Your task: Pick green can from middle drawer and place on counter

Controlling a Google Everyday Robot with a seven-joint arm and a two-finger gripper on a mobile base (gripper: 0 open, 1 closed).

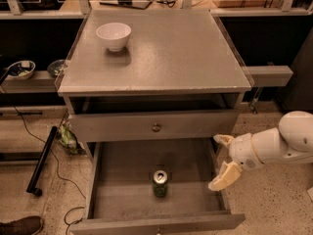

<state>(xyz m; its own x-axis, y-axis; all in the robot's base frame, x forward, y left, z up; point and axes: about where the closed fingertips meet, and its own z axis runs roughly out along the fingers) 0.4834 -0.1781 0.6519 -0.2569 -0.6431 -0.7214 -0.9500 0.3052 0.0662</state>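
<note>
green can (160,184) stands upright on the floor of the open middle drawer (122,168), about mid-width, toward its front. gripper (221,159) hangs over the drawer's right wall, fingers spread apart, gripping nothing, clear of the can. above the drawer, the counter (171,58) carries a white bowl (113,35).

words to read: none anywhere
green can (160,184): pale leafy print, no letters to make out (it stands in the middle drawer (122,173))
gripper (221,159): no label; by the drawer's right wall, right of the can, fingers apart
</note>
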